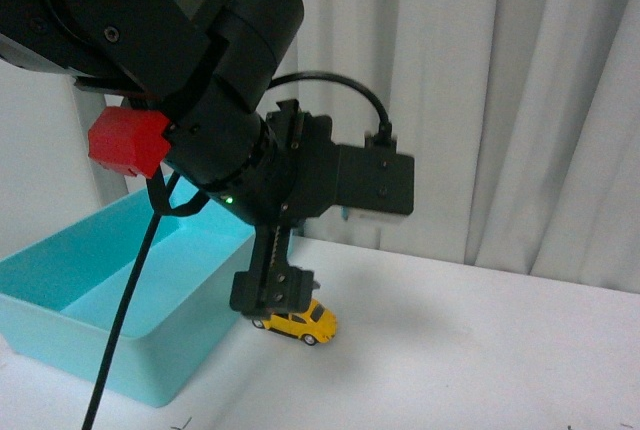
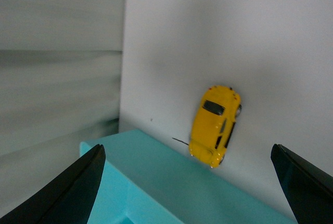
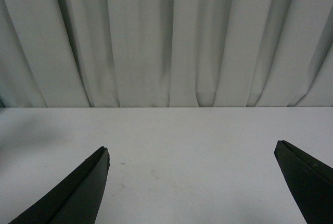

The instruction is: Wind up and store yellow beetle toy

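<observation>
The yellow beetle toy [image 1: 302,323] stands on its wheels on the white table, right beside the right side of the turquoise bin [image 1: 110,300]. My left gripper [image 1: 273,293] hangs open just above the bin's edge and the toy, holding nothing. In the left wrist view the toy [image 2: 214,125] lies on the table just past the bin's rim [image 2: 171,177], between and beyond the open fingers [image 2: 67,193]. My right gripper [image 3: 192,182] is open and empty over bare table; it is out of the front view.
The white table [image 1: 480,350] stretches to the right of the toy. Pale curtains [image 1: 520,100] hang behind it. The left arm's black body and a red part [image 1: 125,140] fill the upper left of the front view.
</observation>
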Action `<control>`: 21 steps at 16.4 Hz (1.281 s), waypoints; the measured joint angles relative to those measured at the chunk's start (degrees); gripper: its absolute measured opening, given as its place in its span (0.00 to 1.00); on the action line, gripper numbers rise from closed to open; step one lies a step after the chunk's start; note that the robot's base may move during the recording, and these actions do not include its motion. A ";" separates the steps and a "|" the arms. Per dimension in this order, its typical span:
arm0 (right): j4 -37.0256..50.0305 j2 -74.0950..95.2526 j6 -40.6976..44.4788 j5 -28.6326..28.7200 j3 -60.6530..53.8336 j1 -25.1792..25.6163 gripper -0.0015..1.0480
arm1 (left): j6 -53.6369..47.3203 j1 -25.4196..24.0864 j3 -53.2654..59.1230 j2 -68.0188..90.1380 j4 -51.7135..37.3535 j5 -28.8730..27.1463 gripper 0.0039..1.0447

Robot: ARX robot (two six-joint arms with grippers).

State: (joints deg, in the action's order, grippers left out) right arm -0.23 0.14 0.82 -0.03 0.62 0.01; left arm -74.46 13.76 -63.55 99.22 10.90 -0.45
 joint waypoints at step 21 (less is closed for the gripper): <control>0.00 0.00 0.00 0.00 0.00 0.00 0.94 | -10.10 -4.72 -27.87 34.71 13.31 -6.69 0.53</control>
State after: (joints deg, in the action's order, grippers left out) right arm -0.23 0.14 0.82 -0.03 0.62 0.01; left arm -84.55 9.04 -91.42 133.93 24.21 -7.14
